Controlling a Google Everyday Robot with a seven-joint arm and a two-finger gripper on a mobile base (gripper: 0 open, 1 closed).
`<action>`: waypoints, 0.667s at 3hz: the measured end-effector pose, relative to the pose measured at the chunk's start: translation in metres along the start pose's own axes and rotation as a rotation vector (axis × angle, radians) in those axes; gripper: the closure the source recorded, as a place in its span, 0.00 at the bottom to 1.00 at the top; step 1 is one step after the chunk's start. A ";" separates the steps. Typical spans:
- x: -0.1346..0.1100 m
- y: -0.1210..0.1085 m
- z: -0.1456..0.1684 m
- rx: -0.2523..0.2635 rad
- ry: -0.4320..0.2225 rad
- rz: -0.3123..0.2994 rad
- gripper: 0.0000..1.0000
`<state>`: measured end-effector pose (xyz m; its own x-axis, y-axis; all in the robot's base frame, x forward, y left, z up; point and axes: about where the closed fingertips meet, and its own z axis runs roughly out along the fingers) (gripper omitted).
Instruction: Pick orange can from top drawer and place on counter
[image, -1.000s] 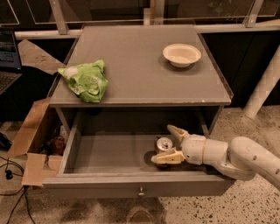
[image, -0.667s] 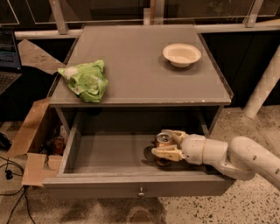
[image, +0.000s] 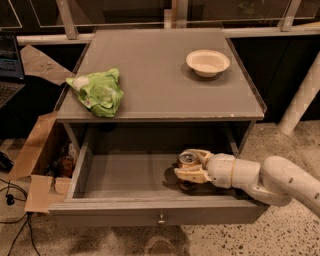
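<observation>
Tool inside the top drawer, right of centre, fingers tight around the upright orange can between them.

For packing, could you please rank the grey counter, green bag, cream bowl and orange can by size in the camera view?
Flat grey counter
Wrinkly green bag
Round cream bowl, farther away, so unsure
Orange metal can, held by the gripper in the open drawer

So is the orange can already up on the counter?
No, the orange can sits inside the top drawer, with the end effector around it, below the counter.
</observation>
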<state>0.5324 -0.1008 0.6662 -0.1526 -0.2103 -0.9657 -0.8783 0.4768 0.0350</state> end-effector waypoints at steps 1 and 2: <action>-0.001 0.000 0.000 -0.003 -0.002 0.001 1.00; -0.012 0.004 -0.004 -0.048 -0.029 0.020 1.00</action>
<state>0.5293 -0.0999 0.6790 -0.1577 -0.1758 -0.9717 -0.8959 0.4393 0.0659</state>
